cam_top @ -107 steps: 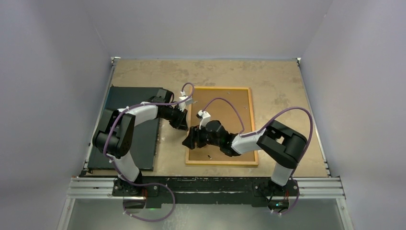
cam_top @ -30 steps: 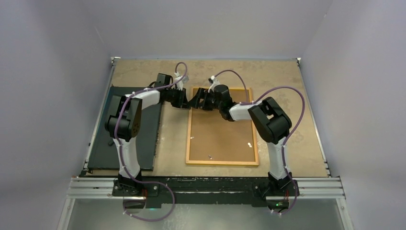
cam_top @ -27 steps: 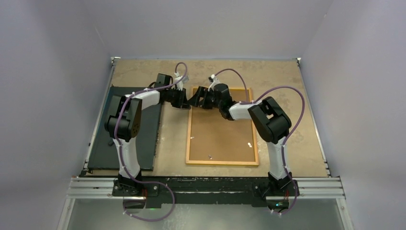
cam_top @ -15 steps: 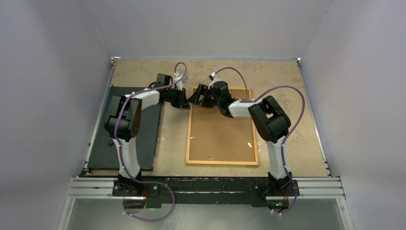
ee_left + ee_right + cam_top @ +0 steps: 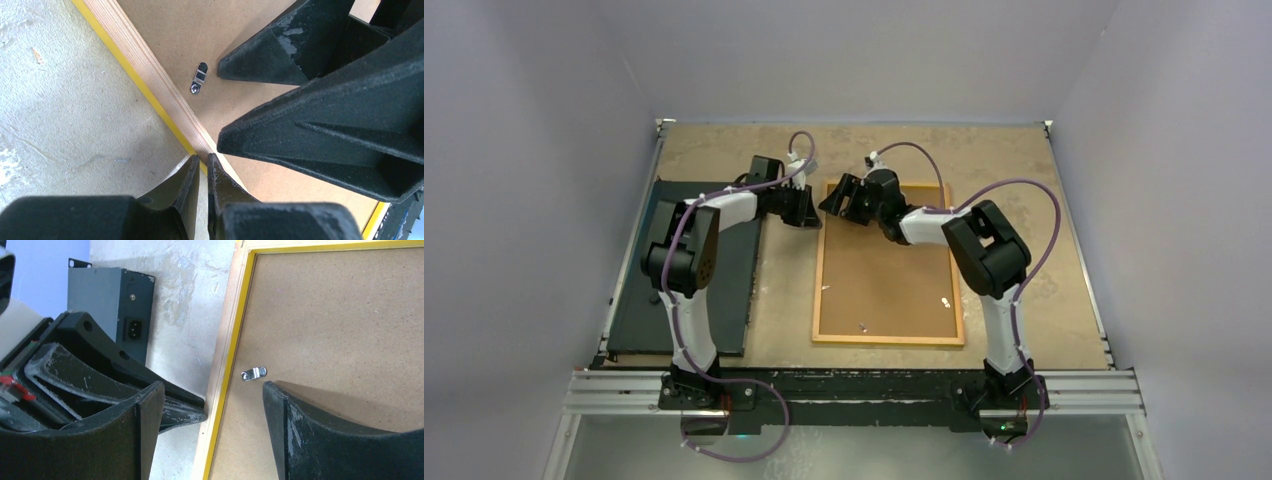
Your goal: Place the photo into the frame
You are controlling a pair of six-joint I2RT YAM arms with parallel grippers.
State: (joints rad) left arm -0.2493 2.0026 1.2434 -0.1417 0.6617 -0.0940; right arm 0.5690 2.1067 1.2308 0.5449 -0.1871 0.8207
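Observation:
The frame lies face down mid-table, its yellow-orange border round a brown backing board. The photo is hidden. My left gripper is shut, and its tips touch the outer edge of the frame's left rail near the far-left corner. My right gripper is open and empty, low over that same corner. Its gap straddles the left rail, with one finger over the backing board. A small metal clip lies on the board by the rail and also shows in the left wrist view.
A black flat board lies along the table's left side, under the left arm. A dark box with a power socket shows in the right wrist view. Three more small clips lie on the backing board's near part.
Both grippers moved from the middle of the frame's left side to its far-left corner. In the last second the right gripper shifted slightly farther back; the left stayed at the rail.

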